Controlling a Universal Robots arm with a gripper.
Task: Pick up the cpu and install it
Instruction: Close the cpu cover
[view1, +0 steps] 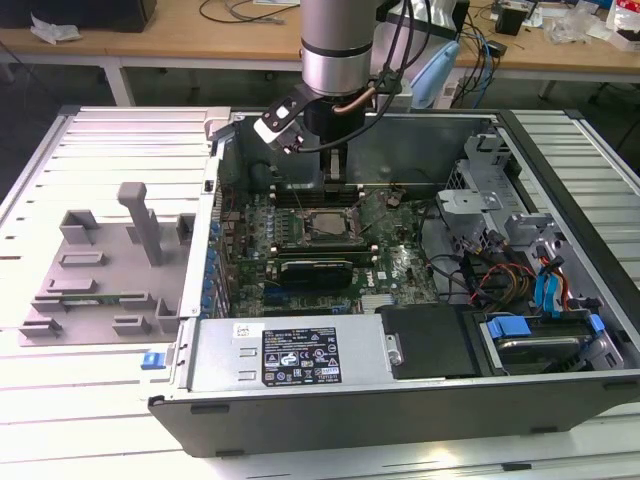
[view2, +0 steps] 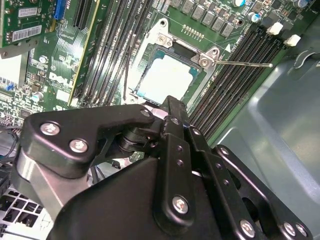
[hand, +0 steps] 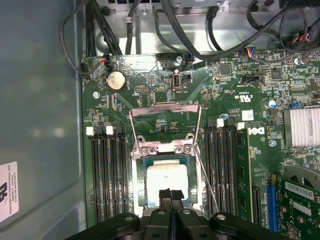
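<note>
Pincer (hand: 170, 193), closed, hangs above cpu (hand: 166, 175) seated in socket (hand: 164, 148).

Electronics lab — open computer case (view1: 400, 415) on a slatted bench (view1: 100, 130), cable-strewn desks (view1: 150, 45) behind

Pale silvery-white cpu (hand: 166, 179). Green motherboard (hand: 150, 95) striped with black memory slots (hand: 107, 175) tipped with white latches. Glossy black fingers (hand: 164, 196). Light grey tray (view1: 110, 270). White tabletop (view1: 60, 420) patterned with parallel ribs. Dark grey computer case (view1: 400, 410) with bright blue clips (view1: 505, 328) and a black label (view1: 300, 357) with white print.
</note>
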